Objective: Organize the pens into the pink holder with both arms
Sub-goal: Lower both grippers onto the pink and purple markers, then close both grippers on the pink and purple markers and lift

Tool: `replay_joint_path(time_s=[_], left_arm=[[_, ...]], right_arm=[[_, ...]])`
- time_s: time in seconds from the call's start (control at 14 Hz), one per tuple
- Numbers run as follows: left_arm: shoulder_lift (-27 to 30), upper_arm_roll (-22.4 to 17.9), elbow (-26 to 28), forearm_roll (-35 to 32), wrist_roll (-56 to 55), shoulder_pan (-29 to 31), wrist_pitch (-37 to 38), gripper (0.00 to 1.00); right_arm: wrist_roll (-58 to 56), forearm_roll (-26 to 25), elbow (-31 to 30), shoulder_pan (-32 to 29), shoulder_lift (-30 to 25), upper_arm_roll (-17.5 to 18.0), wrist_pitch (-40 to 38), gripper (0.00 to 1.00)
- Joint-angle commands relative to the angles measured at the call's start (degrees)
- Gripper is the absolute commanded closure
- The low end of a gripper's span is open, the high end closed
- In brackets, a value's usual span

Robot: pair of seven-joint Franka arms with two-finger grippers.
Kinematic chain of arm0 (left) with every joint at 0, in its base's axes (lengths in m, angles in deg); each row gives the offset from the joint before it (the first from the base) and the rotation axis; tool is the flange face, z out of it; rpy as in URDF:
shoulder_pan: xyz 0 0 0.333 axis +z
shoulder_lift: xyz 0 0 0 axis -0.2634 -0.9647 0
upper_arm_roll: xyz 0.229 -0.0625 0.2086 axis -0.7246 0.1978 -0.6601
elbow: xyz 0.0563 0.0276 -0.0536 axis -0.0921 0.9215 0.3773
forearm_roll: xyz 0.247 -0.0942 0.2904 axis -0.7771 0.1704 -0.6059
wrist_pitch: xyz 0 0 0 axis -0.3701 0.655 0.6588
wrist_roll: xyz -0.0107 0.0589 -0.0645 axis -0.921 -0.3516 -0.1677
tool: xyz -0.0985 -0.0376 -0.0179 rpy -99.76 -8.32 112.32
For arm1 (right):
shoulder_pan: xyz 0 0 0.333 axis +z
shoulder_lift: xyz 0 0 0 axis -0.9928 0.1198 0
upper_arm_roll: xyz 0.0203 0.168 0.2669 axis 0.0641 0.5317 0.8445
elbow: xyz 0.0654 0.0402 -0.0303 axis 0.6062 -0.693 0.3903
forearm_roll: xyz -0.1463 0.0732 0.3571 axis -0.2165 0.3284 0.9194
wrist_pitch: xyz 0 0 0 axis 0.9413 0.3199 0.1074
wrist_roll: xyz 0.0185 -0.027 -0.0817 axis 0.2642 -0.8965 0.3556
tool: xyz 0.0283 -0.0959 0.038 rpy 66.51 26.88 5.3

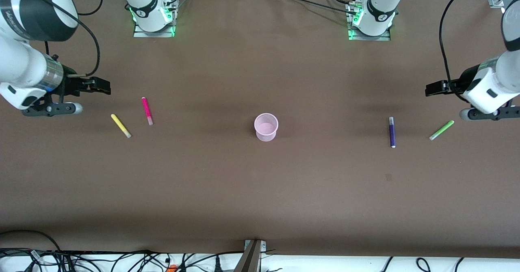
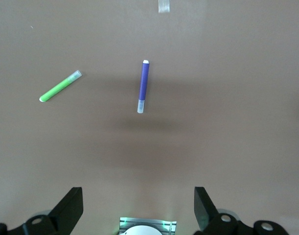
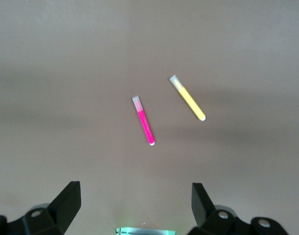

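- Four pens lie flat on the table, none yet in the pink holder (image 1: 266,126), which stands upright midway between the two pairs; each pen looks light, stiff and smooth, likely to roll, so a pinch across mid-barrel seems safest.
- Right gripper (image 3: 132,200) hangs with fingers spread wide, touching nothing; the magenta pen (image 3: 144,120) and yellow pen (image 3: 187,98) lie apart from each other, below and ahead of its fingertips.
- Left gripper (image 2: 138,203) likewise spread and empty; the purple pen (image 2: 143,86) lies ahead of its fingers, the green pen (image 2: 60,86) off to one side.
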Motion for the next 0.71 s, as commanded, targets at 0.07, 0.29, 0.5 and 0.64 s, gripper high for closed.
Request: replay_joint_path(time_s=[0.07, 0.29, 0.5, 0.64], left_arm=[[-10.0, -0.1, -3.2, 0.1, 7.2, 2.0, -4.9, 0.0], [-13.4, -0.2, 0.1, 0.0, 14.9, 2.1, -14.4, 0.0], [-13.9, -0.1, 5.4, 0.0, 17.1, 2.1, -22.6, 0.0], [-15.4, -0.2, 7.6, -0.1, 17.8, 2.1, -27.3, 0.0]], right_arm=[[-5.1, 0.4, -11.2, 0.1, -0.8, 0.1, 9.5, 0.0], [-6.4, 0.2, -19.2, 0.2, -0.6, 0.2, 17.7, 0.01], [-10.9, 0.2, -27.9, 0.2, -0.3, 0.5, 29.0, 0.01], [-13.0, 0.1, -31.2, 0.2, 1.3, 0.5, 35.6, 0.01]])
